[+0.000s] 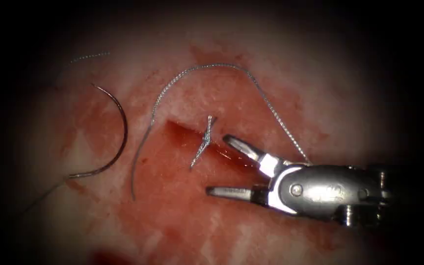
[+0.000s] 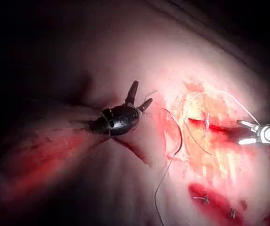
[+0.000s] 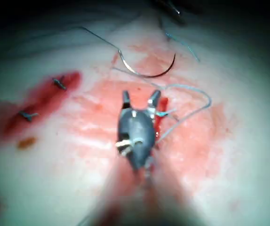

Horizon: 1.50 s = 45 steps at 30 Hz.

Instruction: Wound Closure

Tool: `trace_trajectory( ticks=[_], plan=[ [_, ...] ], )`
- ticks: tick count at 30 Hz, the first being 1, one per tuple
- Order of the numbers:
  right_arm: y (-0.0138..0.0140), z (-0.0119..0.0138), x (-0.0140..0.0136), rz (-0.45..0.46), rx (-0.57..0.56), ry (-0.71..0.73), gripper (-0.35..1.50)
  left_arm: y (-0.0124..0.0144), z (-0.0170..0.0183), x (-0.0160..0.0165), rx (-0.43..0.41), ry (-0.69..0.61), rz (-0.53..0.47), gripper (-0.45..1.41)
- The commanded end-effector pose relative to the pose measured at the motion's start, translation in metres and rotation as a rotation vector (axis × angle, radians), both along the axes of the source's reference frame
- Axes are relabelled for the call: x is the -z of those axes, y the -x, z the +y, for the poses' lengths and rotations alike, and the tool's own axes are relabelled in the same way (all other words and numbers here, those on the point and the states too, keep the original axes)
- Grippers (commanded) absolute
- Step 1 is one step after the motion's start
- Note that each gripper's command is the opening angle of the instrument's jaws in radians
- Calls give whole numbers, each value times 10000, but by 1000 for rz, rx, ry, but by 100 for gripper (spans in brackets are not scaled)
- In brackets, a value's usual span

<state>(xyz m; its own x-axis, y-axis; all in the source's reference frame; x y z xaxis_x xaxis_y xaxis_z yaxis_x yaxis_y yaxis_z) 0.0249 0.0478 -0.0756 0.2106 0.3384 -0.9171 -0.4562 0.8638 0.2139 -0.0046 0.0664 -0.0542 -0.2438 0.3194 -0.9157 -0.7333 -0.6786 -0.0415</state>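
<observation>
The right end effector [image 1: 222, 167] is seen entering from the right in the endoscope view, with its jaws spread wide apart and nothing held between them; the upper jaw lies over the right part of the cut [image 1: 192, 140] and the lower jaw rests over the red-stained tissue [image 1: 182, 221] below it. The left end effector [image 2: 138, 96] is seen in the left wrist view, its jaws parted and empty, set well apart from the cut on its left side. The needle [image 1: 119, 132] is left lying free on the tissue surface to the left of the cut, held by neither tool and not driven into the tissue. A knotted stitch [image 1: 204, 140] with two short cut ends is seen across the cut. A long piece of thread [image 1: 207, 66] is draped in an arc above the cut, one end running down toward the right tool's wrist and the other trailing down the left side of the cut, between the cut and the needle. Red fluid [image 1: 172, 196] is spread over the tissue around and below the cut. In the wrist views, a second reddened cut [image 3: 45, 96] carrying small stitches is seen farther off.
</observation>
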Motion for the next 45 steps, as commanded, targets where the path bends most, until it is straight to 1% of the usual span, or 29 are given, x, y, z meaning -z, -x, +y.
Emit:
trace_trajectory(
  ticks=[1, 4, 5, 6, 8, 9, 10, 11, 12, 13, 15, 18, 21, 22, 23, 24, 25, 26, 27, 28, 30, 31, 33, 34, 37, 38, 40, 44, 45],
  plan=[
    [-6, -2, -4, 2, 2, -1, 94, 6, -7, -2, -20, -25, -11, 41],
    [-5, -2, -2, 3, 2, -2, 94, 9, -15, 8, -78, -130, -96, 47],
    [-5, -2, -1, 3, 3, -3, 94, 13, -15, 12, -114, -166, -122, 51],
    [-4, -2, 1, 4, 3, -4, 94, 16, -14, 13, -120, -178, -126, 50],
    [-3, -1, 3, 5, 4, -7, 96, 26, -8, 16, -113, -245, -200, 42],
    [0, 0, 8, 7, 6, -11, 98, 36, -7, 17, -149, -260, -240, 43],
    [0, 0, 8, 7, 6, -11, 98, 36, -7, 17, -149, -260, -240, 43],
    [1, 1, 10, 10, 5, -18, 99, 42, -8, 19, -156, -305, -294, 41],
    [4, 2, 22, 17, 7, -26, 108, 57, -10, 23, -205, -325, -339, 37],
    [4, 2, 22, 17, 7, -26, 108, 57, -10, 23, -205, -325, -339, 37],
    [7, 3, 32, 21, 9, -35, 111, 69, -11, 26, -239, -330, -364, 36],
    [19, 9, 48, 24, 16, -51, 113, 84, -17, 32, -256, -339, -375, 36],
    [44, 17, 62, 6, -1, -68, 113, 99, -25, 37, -283, -371, -357, 45],
    [52, 20, 65, -5, -3, -67, 113, 103, -27, 38, -291, -382, -346, 51],
    [73, 27, 68, -27, -14, -64, 113, 107, -33, 38, -284, -397, -319, 63],
    [73, 27, 68, -27, -14, -64, 113, 107, -33, 38, -284, -397, -319, 63],
    [101, 34, 69, -40, -45, -60, 113, 109, -37, 38, -273, -402, -292, 68],
    [101, 34, 69, -40, -45, -60, 113, 109, -37, 38, -273, -402, -292, 68],
    [112, 37, 70, -47, -56, -61, 113, 109, -38, 38, -277, -409, -284, 68],
    [130, 41, 72, -53, -78, -60, 113, 108, -41, 36, -275, -423, -257, 66],
    [142, 45, 75, -56, -93, -61, 114, 108, -47, 33, -280, -449, -212, 61],
    [154, 49, 79, -58, -107, -63, 114, 109, -55, 29, -281, -482, -152, 60],
    [159, 50, 82, -62, -109, -65, 116, 110, -58, 27, -278, -494, -124, 60],
    [169, 53, 87, -72, -112, -67, 116, 113, -66, 23, -280, -519, -75, 62],
    [180, 57, 93, -96, -105, -43, 114, 116, -72, 19, -284, -537, -42, 64],
    [189, 60, 98, -108, -118, -41, 113, 120, -78, 16, -293, -561, -4, 66],
    [196, 62, 101, -120, -141, -40, 116, 124, -85, 12, -298, -580, 28, 67],
    [188, 60, 104, -107, -134, -37, 118, 130, -96, 7, -301, -613, 74, 68],
    [179, 58, 106, -98, -128, -36, 118, 133, -98, 5, -293, -620, 96, 69]
  ],
)
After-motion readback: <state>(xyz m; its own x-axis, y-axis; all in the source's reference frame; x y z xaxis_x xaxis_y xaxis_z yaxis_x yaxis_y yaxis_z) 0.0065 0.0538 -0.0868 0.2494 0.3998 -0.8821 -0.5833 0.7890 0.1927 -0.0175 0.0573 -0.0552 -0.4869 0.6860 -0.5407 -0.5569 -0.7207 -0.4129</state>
